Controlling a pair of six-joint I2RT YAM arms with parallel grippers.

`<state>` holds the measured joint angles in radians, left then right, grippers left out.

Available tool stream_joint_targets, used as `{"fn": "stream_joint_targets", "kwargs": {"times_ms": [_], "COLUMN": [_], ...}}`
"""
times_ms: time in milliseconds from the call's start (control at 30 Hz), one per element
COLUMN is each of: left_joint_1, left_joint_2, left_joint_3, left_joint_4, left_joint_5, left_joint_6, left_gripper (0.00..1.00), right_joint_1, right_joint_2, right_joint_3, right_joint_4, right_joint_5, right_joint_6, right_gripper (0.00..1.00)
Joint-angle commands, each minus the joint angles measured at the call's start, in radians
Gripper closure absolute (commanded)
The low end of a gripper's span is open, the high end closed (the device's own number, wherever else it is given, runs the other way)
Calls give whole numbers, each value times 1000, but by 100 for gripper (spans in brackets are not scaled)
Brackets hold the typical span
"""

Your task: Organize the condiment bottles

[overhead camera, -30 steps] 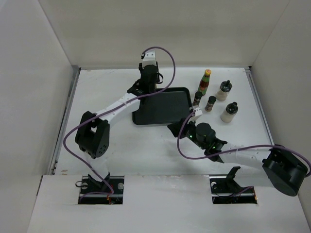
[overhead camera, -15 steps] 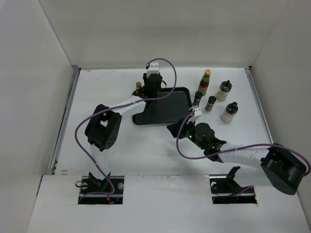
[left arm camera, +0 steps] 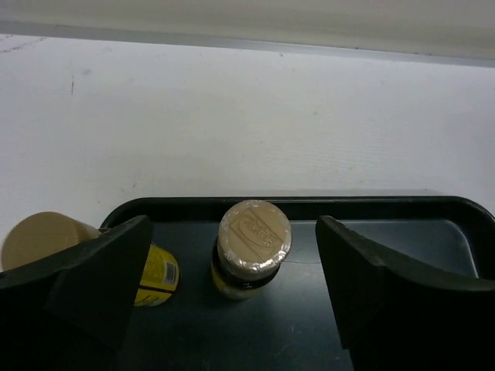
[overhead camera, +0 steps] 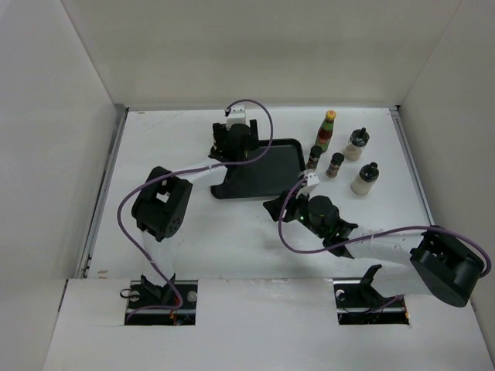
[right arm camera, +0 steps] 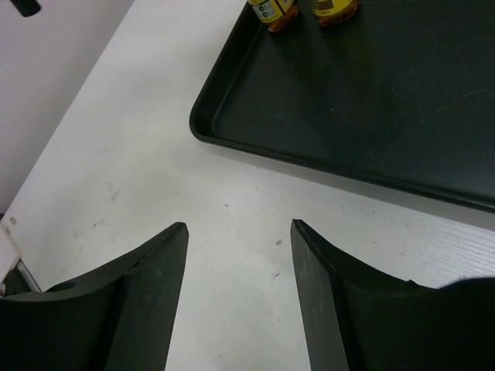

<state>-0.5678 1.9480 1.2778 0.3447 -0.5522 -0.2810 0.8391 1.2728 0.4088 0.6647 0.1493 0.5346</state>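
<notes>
Two yellow bottles (left arm camera: pixel 251 246) stand side by side in the far-left corner of the tray (overhead camera: pixel 263 176), likely starting a row. The left gripper (left arm camera: pixel 232 232) straddles one, jaws spread, not touching. The right gripper (right arm camera: pixel 238 232) gapes empty over the table (overhead camera: pixel 170 131). The remaining bottles (overhead camera: pixel 336 165) wait right of the tray.

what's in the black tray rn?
Two yellow bottles stand side by side in the far-left corner of the tray. From above, the left gripper covers them, and the tray floor under it is hidden.
</notes>
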Motion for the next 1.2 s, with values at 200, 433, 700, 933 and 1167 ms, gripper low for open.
{"fn": "stream_joint_targets", "kwargs": {"times_ms": [200, 433, 700, 933, 1167], "left_joint_1": [-80, -132, -96, -13, 76], "left_joint_2": [-329, -565, -906, -1126, -1161], "left_joint_3": [-29, -179, -647, -968, -1097], "left_joint_4": [125, 211, 243, 133, 206], "left_joint_5": [43, 58, -106, -158, -86], "left_joint_6": [11, 6, -124, -302, -392], "left_gripper": [0, 0, 14, 28, 5], "right_joint_1": [7, 18, -11, -197, -401], "right_joint_2": [2, -29, -122, -130, 52], "right_joint_3": [12, 10, 123, 280, 476], "right_joint_4": [75, 56, -230, -490, -567], "right_joint_5": [10, 35, 257, 398, 343], "right_joint_6": [-36, -50, -56, -125, -228], "right_gripper": [56, 83, 76, 44, 25]}}
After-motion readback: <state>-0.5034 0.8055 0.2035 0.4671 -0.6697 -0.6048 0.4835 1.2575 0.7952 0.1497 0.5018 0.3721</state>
